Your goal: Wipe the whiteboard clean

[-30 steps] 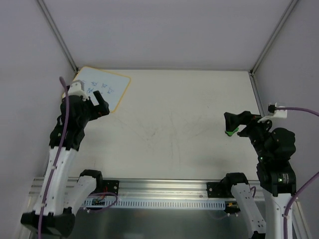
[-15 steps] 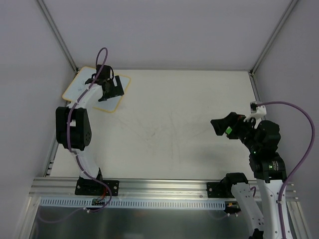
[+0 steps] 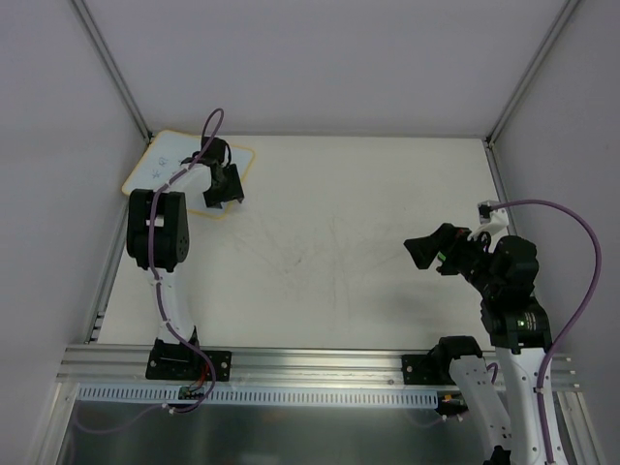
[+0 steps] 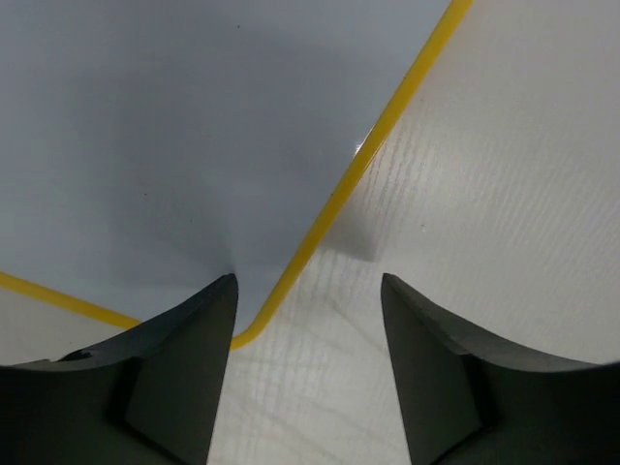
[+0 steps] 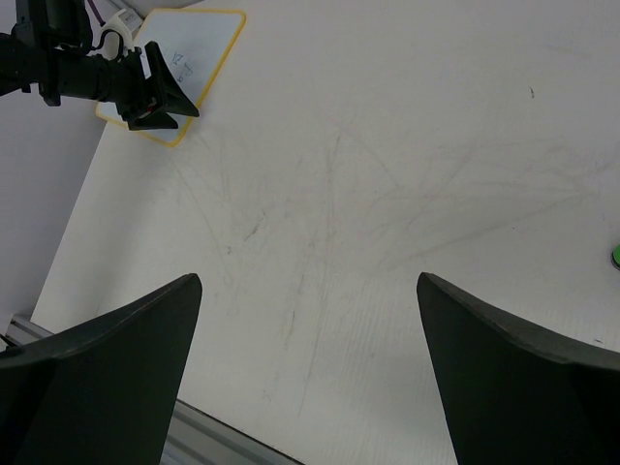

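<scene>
Whiteboard (image 3: pixel 167 163), small, pale blue-white and yellow-rimmed, lies flat at ten o'clock on the scuffed off-white tabletop (image 3: pixel 339 208). It looks light, stiff and slick, so pin its near corner. Left gripper (image 4: pixel 308 283) straddles that corner, jaws apart, empty. Right gripper (image 3: pixel 422 254), at four o'clock, gapes wide.

Overhead view. The whiteboard (image 3: pixel 163 163), yellow-rimmed, lies in the far left corner of the off-white, scuffed desk (image 3: pixel 349 194). The left arm stretches from its base toward that corner; the left claw (image 3: pixel 221 192) sits over the board's near right edge, covering part of the rim. The right claw (image 3: pixel 418 252) hangs over the right side of the desk, well apart from the board, tips pointing left, with a small green patch (image 3: pixel 444 258) just behind them. A purple cable (image 3: pixel 567 221) loops over the right arm. The arm bases stand on a metal rail (image 3: pixel 310 363) along the near edge.
</scene>
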Motion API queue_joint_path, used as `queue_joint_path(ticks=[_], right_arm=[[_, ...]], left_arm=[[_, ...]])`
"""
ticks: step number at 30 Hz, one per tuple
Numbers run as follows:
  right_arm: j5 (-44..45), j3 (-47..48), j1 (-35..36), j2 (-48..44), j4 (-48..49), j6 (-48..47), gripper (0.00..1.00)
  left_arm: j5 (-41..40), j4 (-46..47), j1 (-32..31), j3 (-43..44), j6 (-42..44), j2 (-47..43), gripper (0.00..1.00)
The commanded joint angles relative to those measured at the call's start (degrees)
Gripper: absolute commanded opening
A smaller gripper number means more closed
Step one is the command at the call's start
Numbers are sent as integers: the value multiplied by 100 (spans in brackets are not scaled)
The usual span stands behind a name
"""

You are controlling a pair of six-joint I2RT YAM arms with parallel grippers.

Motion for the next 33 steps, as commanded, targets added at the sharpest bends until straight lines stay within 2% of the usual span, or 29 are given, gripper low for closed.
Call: queue_joint_path(ticks=[1, 3, 6, 9, 13, 18, 20, 23, 29, 32, 33], right_arm=[[-125, -40, 28, -80, 170, -33, 99], [-90, -32, 36, -89, 178, -15, 99], [-11, -41, 36, -133, 170, 11, 99], [77, -41, 36, -159, 170, 46, 99], [113, -32, 28, -212, 178, 90, 99], [288, -93, 28, -309, 170, 152, 99], [428, -137, 28, -388, 161, 196, 99], [762, -304, 28, -511, 170, 266, 99], [2317, -278, 28, -442, -575, 521, 99], [3003, -155, 36, -248, -875, 582, 99], [3213, -137, 28, -91, -902, 591, 99]], left_arm=[[446, -16, -155, -5, -217, 215, 56], [464, -33, -322, -119, -279, 146, 52], [603, -33, -646, -418, -524, -65, 42], [797, -33, -1007, -726, -779, -127, 41], [991, -25, -1910, -1042, -1148, -31, 39], [1299, -16, -2817, -1034, -1553, 294, 37], [1351, -16, -3316, -815, -1685, 408, 37], [1439, -16, -3740, -315, -1878, 663, 37], [1527, -16, -4383, 880, -2098, 1059, 39], [1448, -16, -4445, 1215, -2081, 1051, 47], [1379, -16, -4445, 1224, -2055, 894, 55]])
